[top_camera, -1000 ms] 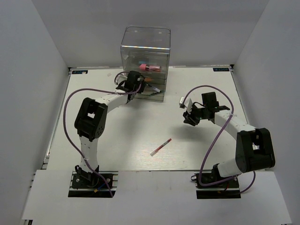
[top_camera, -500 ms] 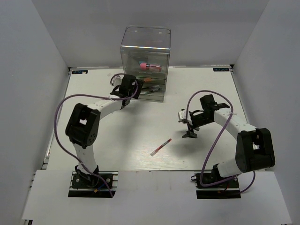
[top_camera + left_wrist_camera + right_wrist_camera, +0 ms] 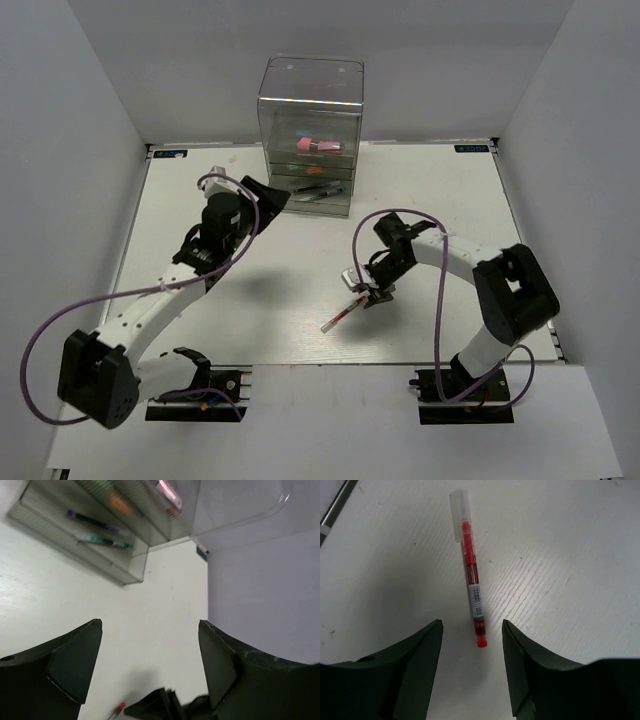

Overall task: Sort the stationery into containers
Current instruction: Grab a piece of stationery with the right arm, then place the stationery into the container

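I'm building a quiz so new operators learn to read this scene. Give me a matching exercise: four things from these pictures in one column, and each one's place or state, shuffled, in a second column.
Things
1. red pen
2. pink block
3. left gripper
4. right gripper

Places or states
A. open, right over the pen
B. inside the clear cabinet
C. lying flat on the table
D. open, held apart from the cabinet, nothing between its fingers

Pairs: 1-C, 2-B, 3-D, 4-A
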